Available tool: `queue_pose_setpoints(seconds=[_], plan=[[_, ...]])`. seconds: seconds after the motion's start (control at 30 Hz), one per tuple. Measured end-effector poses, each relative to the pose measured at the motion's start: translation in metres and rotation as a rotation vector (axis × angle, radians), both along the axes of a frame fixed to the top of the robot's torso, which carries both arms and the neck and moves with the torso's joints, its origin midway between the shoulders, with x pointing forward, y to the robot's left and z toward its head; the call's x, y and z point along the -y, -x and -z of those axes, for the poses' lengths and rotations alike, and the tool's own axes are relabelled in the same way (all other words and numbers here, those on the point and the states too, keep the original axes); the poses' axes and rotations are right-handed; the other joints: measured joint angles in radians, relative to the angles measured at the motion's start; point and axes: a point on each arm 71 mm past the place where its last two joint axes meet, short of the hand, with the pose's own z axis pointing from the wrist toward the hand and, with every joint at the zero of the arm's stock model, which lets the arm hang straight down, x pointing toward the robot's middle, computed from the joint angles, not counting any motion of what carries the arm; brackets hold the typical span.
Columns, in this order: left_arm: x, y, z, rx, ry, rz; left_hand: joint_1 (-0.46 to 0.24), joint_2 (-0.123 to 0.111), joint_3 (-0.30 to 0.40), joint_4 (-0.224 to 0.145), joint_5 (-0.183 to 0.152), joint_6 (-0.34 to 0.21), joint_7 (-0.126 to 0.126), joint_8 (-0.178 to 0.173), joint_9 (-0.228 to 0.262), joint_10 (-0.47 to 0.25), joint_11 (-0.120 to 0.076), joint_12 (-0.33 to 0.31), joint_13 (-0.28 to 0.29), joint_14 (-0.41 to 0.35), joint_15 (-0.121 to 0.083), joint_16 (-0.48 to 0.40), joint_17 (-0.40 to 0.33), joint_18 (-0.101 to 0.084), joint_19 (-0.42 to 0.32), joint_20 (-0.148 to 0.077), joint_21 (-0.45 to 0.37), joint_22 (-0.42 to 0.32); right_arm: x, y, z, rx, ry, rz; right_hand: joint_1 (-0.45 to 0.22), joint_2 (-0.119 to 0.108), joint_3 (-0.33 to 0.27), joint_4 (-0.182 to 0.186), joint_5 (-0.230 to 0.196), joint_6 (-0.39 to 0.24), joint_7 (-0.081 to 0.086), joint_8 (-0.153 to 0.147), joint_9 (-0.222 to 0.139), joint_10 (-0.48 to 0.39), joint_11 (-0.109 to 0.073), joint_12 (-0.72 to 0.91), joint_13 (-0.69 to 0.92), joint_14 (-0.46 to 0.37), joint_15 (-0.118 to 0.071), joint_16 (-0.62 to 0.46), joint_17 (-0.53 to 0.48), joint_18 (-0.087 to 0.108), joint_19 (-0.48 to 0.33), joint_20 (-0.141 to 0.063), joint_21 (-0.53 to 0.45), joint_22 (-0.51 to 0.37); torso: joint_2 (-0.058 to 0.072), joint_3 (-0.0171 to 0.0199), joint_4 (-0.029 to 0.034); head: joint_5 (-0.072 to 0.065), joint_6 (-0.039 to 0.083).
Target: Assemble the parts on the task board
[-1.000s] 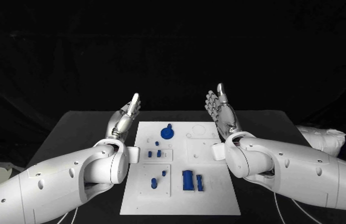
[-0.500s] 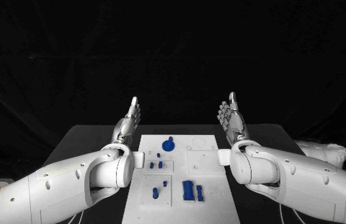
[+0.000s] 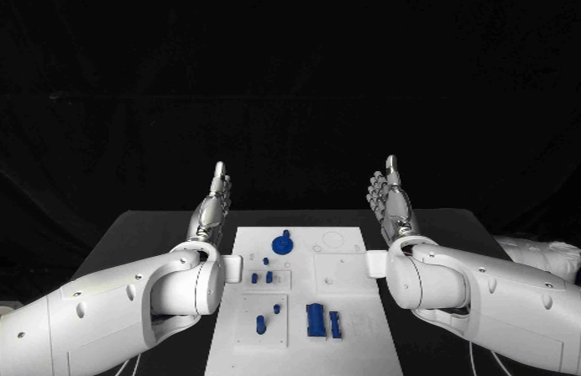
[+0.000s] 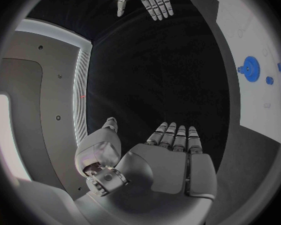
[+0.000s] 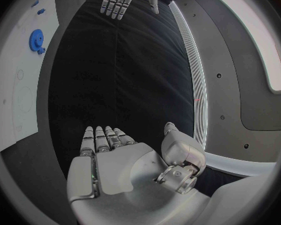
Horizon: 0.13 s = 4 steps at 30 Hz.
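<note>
Item: my left hand (image 3: 213,204), flat and holding nothing, raised beside the task board's (image 3: 351,292) left edge; over the last half second it barely shifted. Item: my right hand (image 3: 389,201), likewise flat and holding nothing, on the board's right; it had swung outward a second ago, then held. Item: blue parts, namely gear (image 3: 282,244), pegs (image 3: 260,277), blocks (image 3: 322,319), lay on the board, unmoved. Judgement: no part was in hand; nothing altered the assembly.

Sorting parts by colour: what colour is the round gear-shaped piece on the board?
Blue. The round toothed gear piece shows best in the left wrist view.
</note>
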Motion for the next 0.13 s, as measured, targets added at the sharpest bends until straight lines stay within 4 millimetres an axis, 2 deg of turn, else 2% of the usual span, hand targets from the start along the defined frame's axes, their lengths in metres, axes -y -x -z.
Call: queue_pose_setpoints(seconds=[0.1, 0.13], plan=[[0.0, 0.0, 0.0001, -0.001, 0.0, 0.0, -0.019, -0.001, -0.002, -0.004, -0.004, -0.015, 0.0, 0.0, 0.0, -0.018, 0.001, 0.0, 0.0, -0.016, 0.0, -0.002, -0.003, -0.011, -0.008, 0.001, 0.0, -0.031, 0.0001, 0.0, 0.0001, -0.001, 0.0, 0.001, 0.0, 0.0, 0.0, 0.0, 0.0, 0.0, 0.0, 0.0, 0.0, 0.0, 0.0, 0.0, 0.0, 0.0, 0.0, 0.0, 0.0, 0.0, 0.0, 0.0, 0.0, 0.0, 0.0, 0.0, 0.0, 0.0, 0.0], [0.0, 0.0, 0.0001, -0.001, 0.0, -0.001, -0.051, 0.0, 0.0, -0.006, -0.004, -0.044, 0.001, 0.0, 0.0, -0.049, 0.001, 0.0, 0.0, -0.032, 0.0, -0.008, -0.006, -0.014, -0.017, 0.0, 0.0, -0.039, 0.0001, 0.0, 0.0001, -0.001, 0.0, 0.001, 0.0, 0.0, 0.0, 0.0, 0.0, 0.0, 0.0, 0.0, 0.0, 0.0, 0.0, 0.0, 0.0, 0.0, 0.0, 0.0, 0.0, 0.0, 0.0, 0.0, 0.0, 0.0, 0.0, 0.0, 0.0, 0.0, 0.0]])
